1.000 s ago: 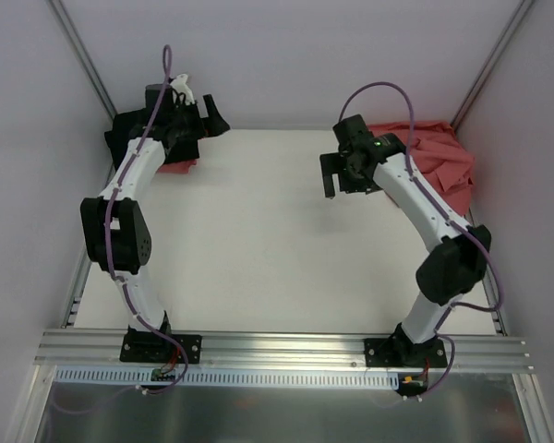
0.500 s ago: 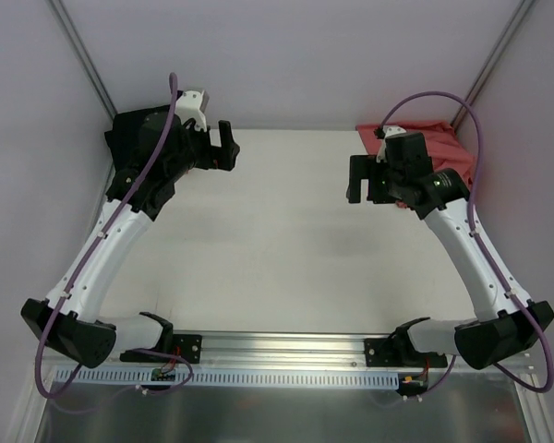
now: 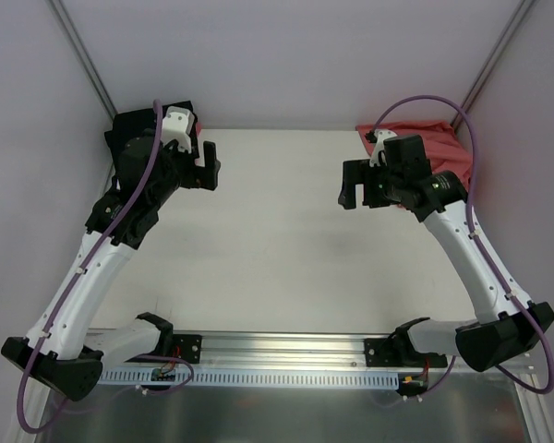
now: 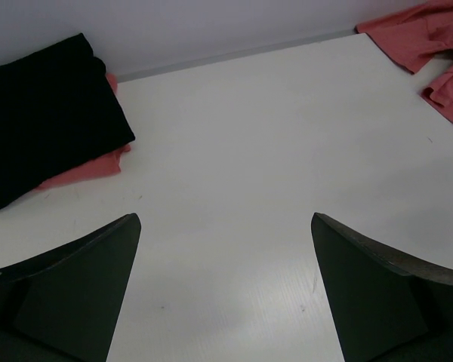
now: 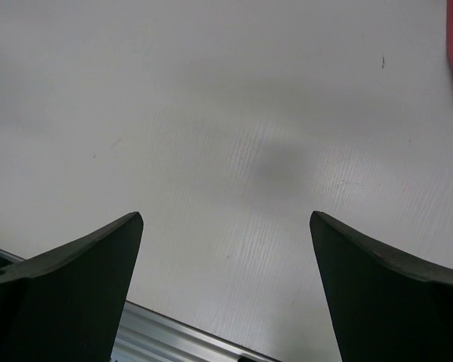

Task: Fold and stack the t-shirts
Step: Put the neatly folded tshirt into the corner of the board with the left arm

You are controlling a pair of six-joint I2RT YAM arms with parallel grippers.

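One white surface [image 3: 277, 249] carries everything: the black t-shirt [image 4: 45, 113], lying folded atop a folded salmon-red t-shirt [image 4: 87, 170] in the far left corner, and crumpled salmon-red t-shirts [image 3: 420, 134] far right. Left pincer [image 4: 224, 222] and right pincer [image 5: 226, 222] gape apart, empty.

- No text, label, brand, number or sign can be read in any of the three views.
- The black t-shirt [image 4: 45, 113], upper left of the left wrist view, shows only plain dark cloth on its visible face.
- The salmon-red t-shirts [image 4: 430, 38], upper right of that view, show plain cloth as well.
- The small wired part [image 3: 164, 373] at the lower left of the top view, under the rail, is too small for any marking to be made out.
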